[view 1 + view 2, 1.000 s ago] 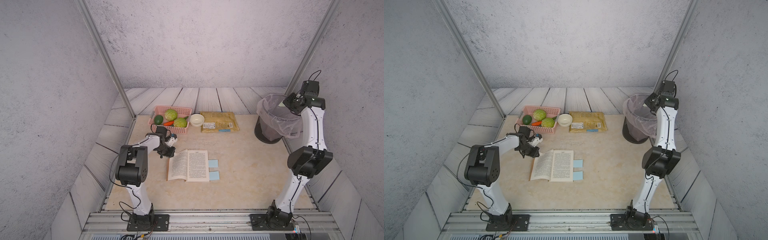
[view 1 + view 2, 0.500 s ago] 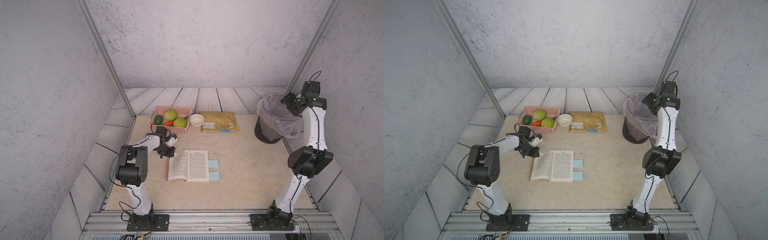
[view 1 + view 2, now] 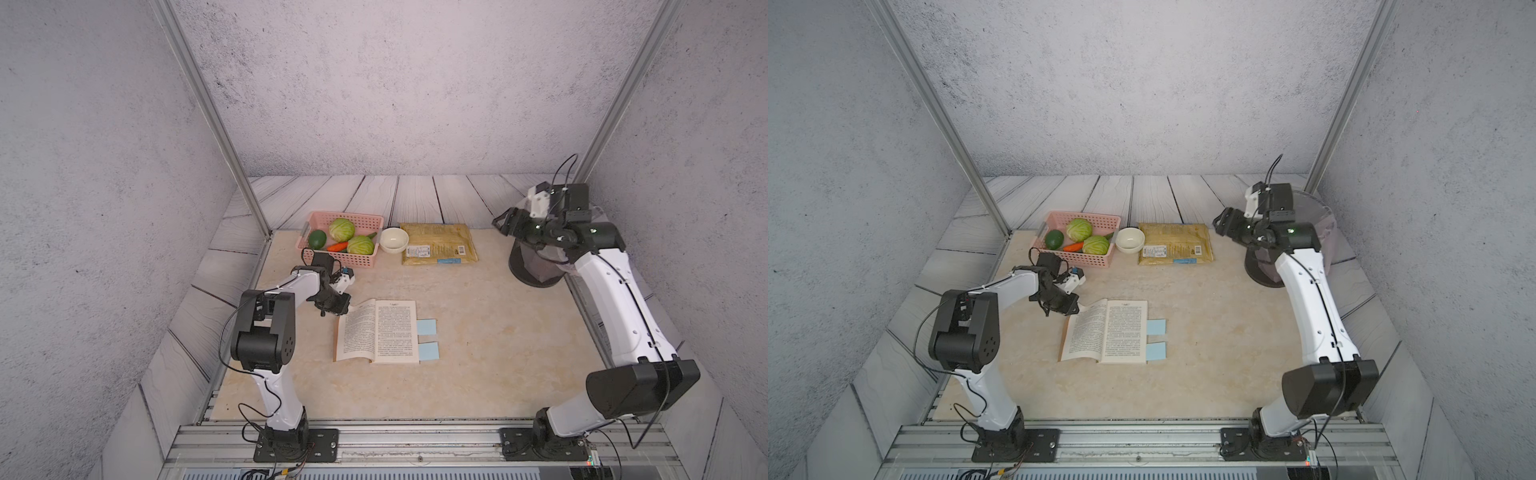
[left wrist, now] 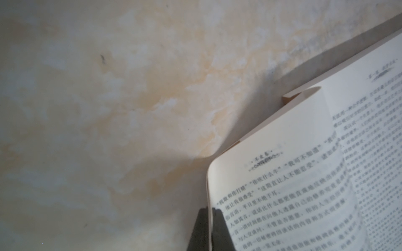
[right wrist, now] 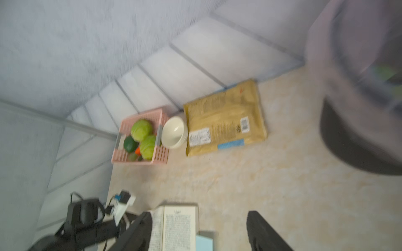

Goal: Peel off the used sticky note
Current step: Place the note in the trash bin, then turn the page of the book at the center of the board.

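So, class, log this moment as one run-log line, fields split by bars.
left gripper: shut on page of book | right gripper: open, empty, near bin | sticky notes: two, blue, at book's right edge

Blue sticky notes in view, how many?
2. Both poke out past the right page of the open book: the far sticky note and, just in front of it, the near sticky note. Others may be hidden between pages.

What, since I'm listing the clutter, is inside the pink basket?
The pink basket holds one green cabbage, a second cabbage, a dark avocado and an orange carrot. Anything beneath them is covered.
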Robot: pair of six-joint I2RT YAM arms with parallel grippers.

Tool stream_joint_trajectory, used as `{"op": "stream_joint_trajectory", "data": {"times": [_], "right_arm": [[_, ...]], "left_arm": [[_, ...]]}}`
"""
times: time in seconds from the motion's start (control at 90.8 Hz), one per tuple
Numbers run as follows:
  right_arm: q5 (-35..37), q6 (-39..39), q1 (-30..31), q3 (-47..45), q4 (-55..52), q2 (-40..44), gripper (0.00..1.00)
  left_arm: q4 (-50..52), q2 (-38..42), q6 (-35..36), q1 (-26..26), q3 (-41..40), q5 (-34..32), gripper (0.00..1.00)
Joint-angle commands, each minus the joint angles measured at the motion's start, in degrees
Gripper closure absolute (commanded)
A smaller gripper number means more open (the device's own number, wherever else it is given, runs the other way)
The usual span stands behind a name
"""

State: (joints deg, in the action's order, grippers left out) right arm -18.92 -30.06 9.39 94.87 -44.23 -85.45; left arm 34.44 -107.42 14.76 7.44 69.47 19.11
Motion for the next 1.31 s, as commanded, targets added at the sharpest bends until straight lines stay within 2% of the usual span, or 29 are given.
{"op": "stream_joint_trajectory", "data": {"times": [0.0, 0.121, 0.209, 0.319, 0.429, 0.837, 1.079, 1.299], "right_arm": [[-5.65, -0.82, 5.67, -12.86, 6.19, 2.78, 0.28], [-9.86, -1.26, 11.86, -25.96, 10.12, 3.42, 0.32], [-12.61, 0.29, 15.29, -32.45, 13.49, 2.88, 0.37], [-18.18, -2.56, 16.44, -41.68, 22.65, 3.54, 0.46], [-16.58, -3.52, 16.45, -45.44, 25.47, 2.67, 0.48], [-16.55, -5.08, 16.64, -42.94, 29.0, -4.67, 0.51], [-13.13, -5.49, 21.03, -36.6, 26.0, -7.48, 0.47], [-10.85, -9.16, 23.47, -30.93, 27.28, -15.16, 0.46]], "left_arm": [[1.32, -0.6, -0.01, -0.39, -0.74, -0.43, 1.0], [1.27, -0.36, 0.24, -0.39, -0.91, -0.61, 1.0], [1.4, -0.49, 0.37, -0.41, -0.99, -0.53, 1.0], [1.51, -0.89, 0.52, -0.4, -1.0, -0.11, 1.0], [1.51, -1.28, 0.53, -0.4, -0.99, -0.26, 1.0], [1.6, -1.64, 0.53, -0.41, -0.96, -0.23, 1.0], [1.54, -1.57, 0.53, -0.36, -0.9, -0.22, 1.0], [1.77, -2.0, 0.44, -0.32, -0.63, 0.02, 1.0]]}}
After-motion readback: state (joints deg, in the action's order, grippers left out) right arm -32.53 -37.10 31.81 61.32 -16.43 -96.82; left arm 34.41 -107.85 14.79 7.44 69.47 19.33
